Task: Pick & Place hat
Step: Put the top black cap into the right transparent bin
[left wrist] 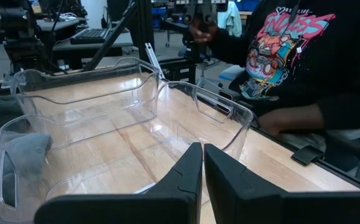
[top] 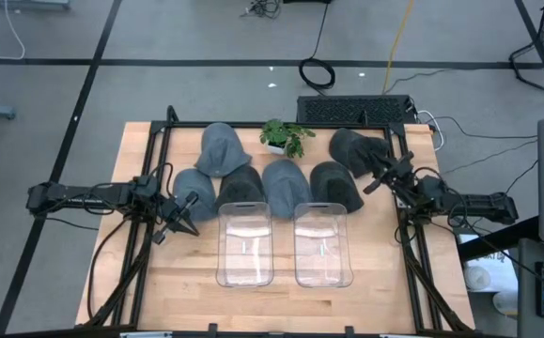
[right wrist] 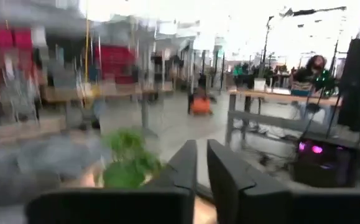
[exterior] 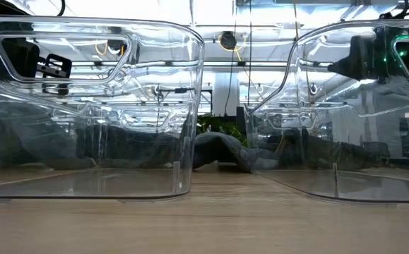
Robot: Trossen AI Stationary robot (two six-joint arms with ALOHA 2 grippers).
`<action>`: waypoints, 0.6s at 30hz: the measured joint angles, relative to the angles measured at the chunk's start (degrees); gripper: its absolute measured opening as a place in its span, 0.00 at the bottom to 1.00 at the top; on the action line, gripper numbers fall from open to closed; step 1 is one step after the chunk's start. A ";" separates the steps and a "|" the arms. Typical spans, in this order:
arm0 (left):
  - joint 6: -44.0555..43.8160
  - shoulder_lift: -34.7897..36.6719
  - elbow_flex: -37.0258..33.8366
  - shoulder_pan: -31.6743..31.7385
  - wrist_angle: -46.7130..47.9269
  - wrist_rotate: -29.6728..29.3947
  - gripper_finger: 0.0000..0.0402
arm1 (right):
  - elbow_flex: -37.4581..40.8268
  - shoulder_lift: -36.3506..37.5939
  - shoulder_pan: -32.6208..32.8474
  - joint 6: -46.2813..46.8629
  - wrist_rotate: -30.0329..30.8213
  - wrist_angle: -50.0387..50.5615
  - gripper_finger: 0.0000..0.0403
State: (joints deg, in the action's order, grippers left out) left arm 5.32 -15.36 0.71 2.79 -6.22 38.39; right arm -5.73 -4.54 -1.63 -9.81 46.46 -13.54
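Robotics lab or workshop, wooden table (top: 281, 300) in a black metal frame (top: 163, 141) on grey concrete floor, loose cables (top: 317, 70) trailing across it, keyboard (left wrist: 91, 35) on a workbench, further desks (right wrist: 279, 96) and equipment behind, a seated person (left wrist: 304, 68) alongside.

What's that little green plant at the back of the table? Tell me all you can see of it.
The plant is small, with leafy green sprigs spreading from what looks like a pale pot, mostly hidden under the foliage. It stands upright at the table's far edge, between the light grey hat and the dark hat. Nothing clearly touches it; neither gripper is on it.
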 joint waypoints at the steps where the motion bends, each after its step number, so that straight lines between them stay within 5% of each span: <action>1: 0.00 -0.02 0.00 0.01 0.00 -0.01 0.06 | -1.81 -1.94 0.00 -0.63 0.03 0.41 0.13; 5: 0.00 -0.02 0.00 0.00 0.00 0.00 0.06 | -10.53 -11.97 -0.01 -2.08 2.62 5.53 0.35; 10: 0.00 0.00 0.00 0.00 0.04 -0.01 0.06 | -26.27 -28.37 -3.02 7.79 10.24 29.24 0.59; 14: 0.00 0.00 0.00 0.00 -0.02 0.00 0.06 | -38.14 -40.25 -11.54 20.03 -0.01 50.79 0.64; 18: 0.00 0.00 0.00 0.00 0.02 -0.02 0.06 | -40.01 -48.03 -21.52 21.26 -6.94 56.30 0.63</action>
State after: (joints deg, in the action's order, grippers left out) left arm 5.32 -15.35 0.71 2.79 -6.20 38.37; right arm -45.74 -52.57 -23.15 11.45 39.52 42.77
